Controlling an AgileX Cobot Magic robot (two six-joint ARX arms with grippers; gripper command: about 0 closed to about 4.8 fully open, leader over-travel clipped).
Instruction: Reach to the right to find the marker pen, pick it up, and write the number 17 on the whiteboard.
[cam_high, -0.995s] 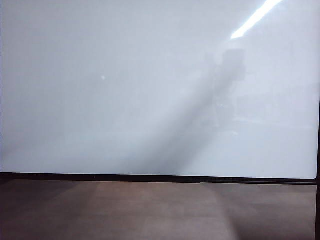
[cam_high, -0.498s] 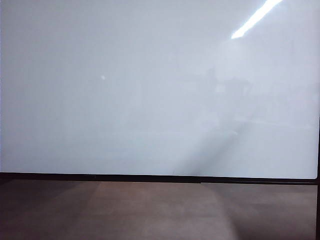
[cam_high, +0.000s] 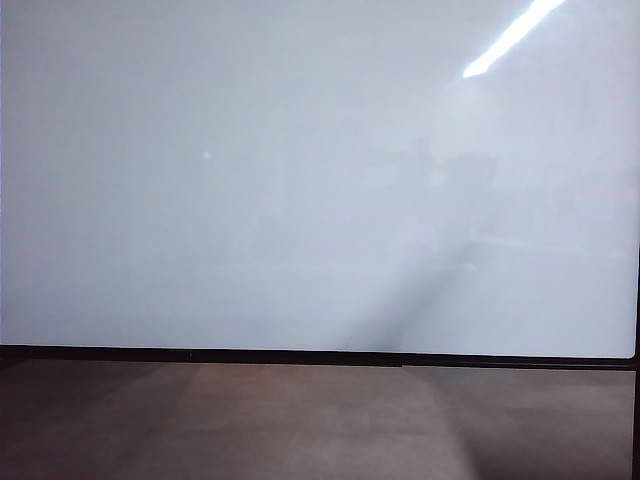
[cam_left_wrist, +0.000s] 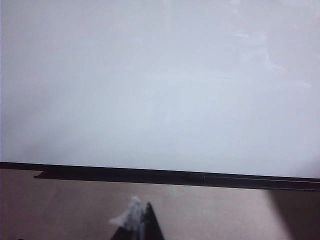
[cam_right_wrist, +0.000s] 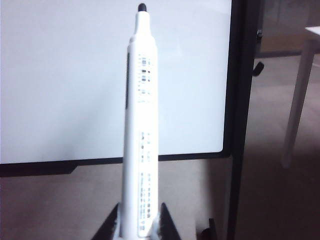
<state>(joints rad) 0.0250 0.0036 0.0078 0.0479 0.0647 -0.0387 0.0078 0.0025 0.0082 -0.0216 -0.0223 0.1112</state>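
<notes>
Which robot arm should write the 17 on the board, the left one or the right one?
Probably the right. The right gripper is shut on the marker pen, tip uncapped and pointing toward the whiteboard. The left gripper holds no pen. No writing shows yet.

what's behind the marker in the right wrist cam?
Behind the marker, shut in the right gripper, stands the blank whiteboard with its black frame. The barrel hides a strip of board. Left gripper holds nothing.

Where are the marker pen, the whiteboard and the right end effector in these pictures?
marker pen (cam_right_wrist: 141, 125): right wrist view, middle of its white barrel.
whiteboard (cam_high: 250, 180): exterior view, bare white surface.
right end effector (cam_right_wrist: 137, 225): right wrist view, between the dark fingertips, which are shut on the pen's base.
</notes>
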